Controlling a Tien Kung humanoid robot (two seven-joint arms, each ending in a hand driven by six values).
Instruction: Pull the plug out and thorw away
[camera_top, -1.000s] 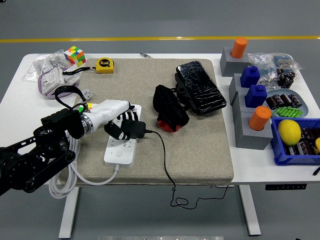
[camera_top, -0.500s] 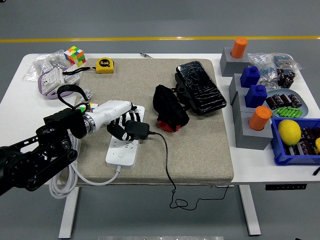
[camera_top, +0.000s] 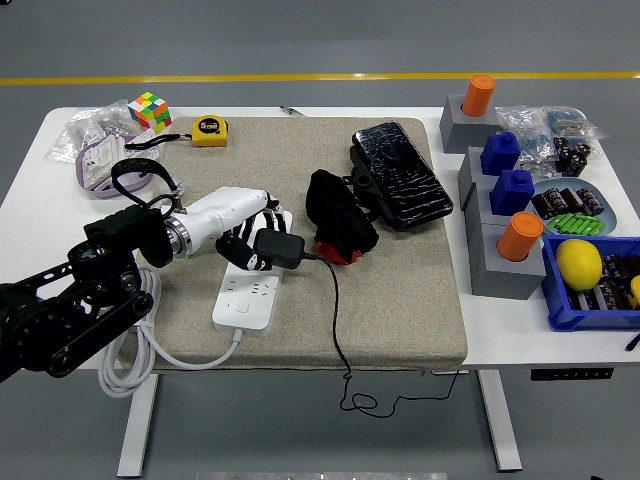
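My left hand (camera_top: 256, 243) comes in from the lower left and is shut on a black plug adapter (camera_top: 281, 248). The adapter hangs clear of the white power strip (camera_top: 247, 296), which lies on the grey mat. A thin black cable (camera_top: 334, 318) runs from the adapter down over the mat's front edge and loops below the table. My right arm is out of the picture.
A black and red bundle (camera_top: 338, 218) and a black pouch (camera_top: 400, 175) lie to the right on the mat (camera_top: 400, 290). A coiled white cord (camera_top: 130, 350) sits at the left edge. Grey blocks with cups (camera_top: 505, 250) and a blue bin (camera_top: 590, 290) crowd the right side.
My left hand has lifted up and to the right with the black adapter, pulling it off the power strip. The cable has swung along with it.
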